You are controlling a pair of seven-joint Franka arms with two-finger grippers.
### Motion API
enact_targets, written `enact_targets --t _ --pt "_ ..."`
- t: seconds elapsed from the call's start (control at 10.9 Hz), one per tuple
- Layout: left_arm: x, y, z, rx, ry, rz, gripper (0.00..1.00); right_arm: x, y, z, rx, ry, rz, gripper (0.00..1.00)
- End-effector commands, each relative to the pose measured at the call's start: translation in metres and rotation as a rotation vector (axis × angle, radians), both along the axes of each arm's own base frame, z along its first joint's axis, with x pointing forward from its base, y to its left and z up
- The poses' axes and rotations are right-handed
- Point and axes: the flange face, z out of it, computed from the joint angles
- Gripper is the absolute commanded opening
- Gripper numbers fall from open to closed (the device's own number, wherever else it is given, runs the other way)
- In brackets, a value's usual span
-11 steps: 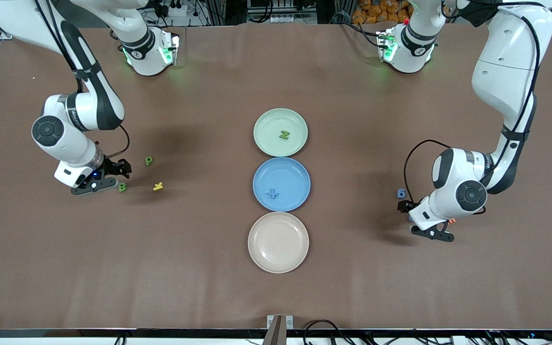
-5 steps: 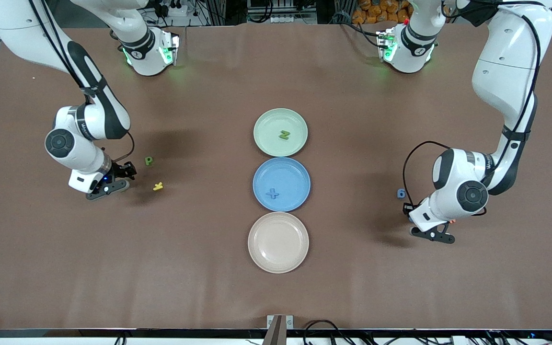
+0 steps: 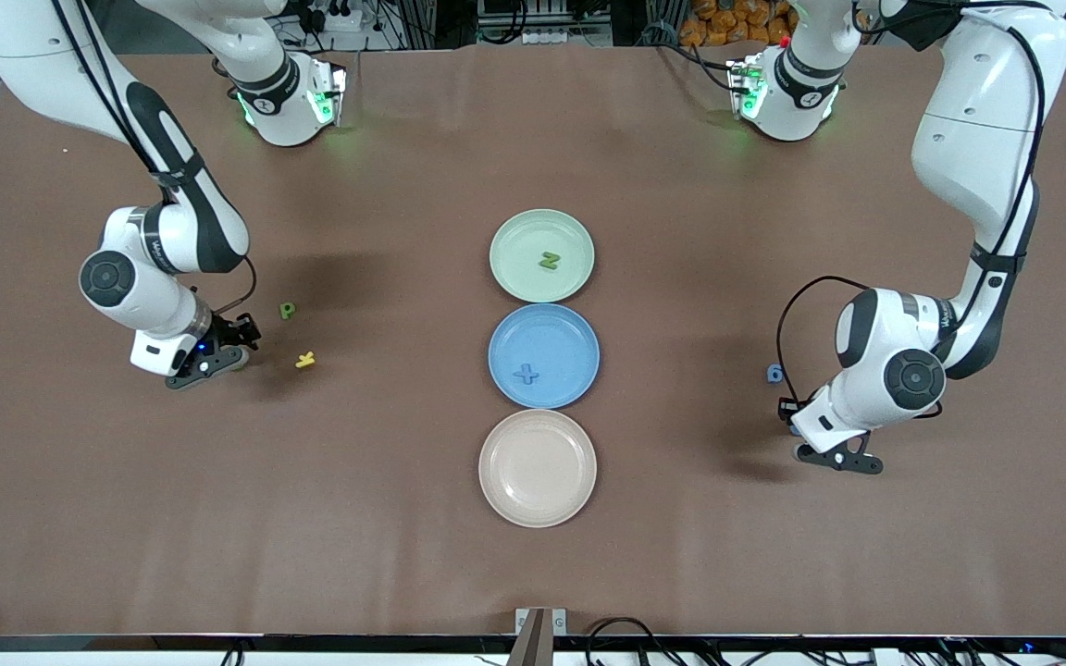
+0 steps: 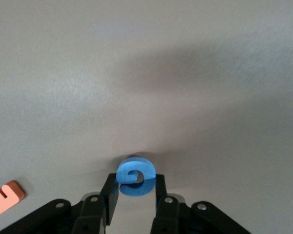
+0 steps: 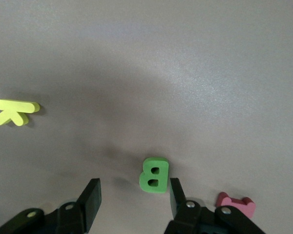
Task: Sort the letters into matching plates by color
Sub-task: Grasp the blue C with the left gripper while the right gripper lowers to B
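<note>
In the left wrist view my left gripper (image 4: 136, 181) is shut on a blue letter (image 4: 136, 176), a curled G-like piece held on edge just above the table. In the front view this gripper (image 3: 788, 412) is low at the left arm's end, next to a blue 6 (image 3: 775, 373). My right gripper (image 5: 134, 190) is open around a green B (image 5: 155, 174), which lies flat close to one finger (image 5: 175, 192). In the front view the right gripper (image 3: 241, 333) hides the B. A green P (image 3: 287, 311) lies beside it. The pale green plate (image 3: 514, 236) holds a green letter (image 3: 549, 261). The blue plate (image 3: 570, 333) holds a blue X (image 3: 526, 374).
A yellow K (image 3: 305, 360) lies near the right gripper, toward the plates. A pink piece (image 5: 236, 204) lies close beside the B. An orange E (image 4: 5, 197) lies near the left gripper. A cream-beige plate (image 3: 538, 468) is nearest the camera in the row of plates.
My left gripper shut on the blue letter and drifted slightly toward the camera. My right gripper moved over the green B, covering it in the front view.
</note>
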Motion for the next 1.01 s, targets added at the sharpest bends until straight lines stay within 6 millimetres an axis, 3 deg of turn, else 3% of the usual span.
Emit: enact_targets --t 0.0,0.46,0.92 --pt "0.004 -0.018 0.01 0.003 -0.022 0.051 0.0 0.009 -0.012 -0.008 0.052 0.003 0.026 0.64" --pt "-0.004 -0.068 0.02 0.006 -0.028 0.156 0.0 0.013 -0.017 -0.01 0.049 0.005 0.014 0.63" --pt "-0.028 -0.138 0.034 0.03 -0.008 0.257 0.0 0.012 -0.022 -0.013 0.047 0.006 0.001 0.57"
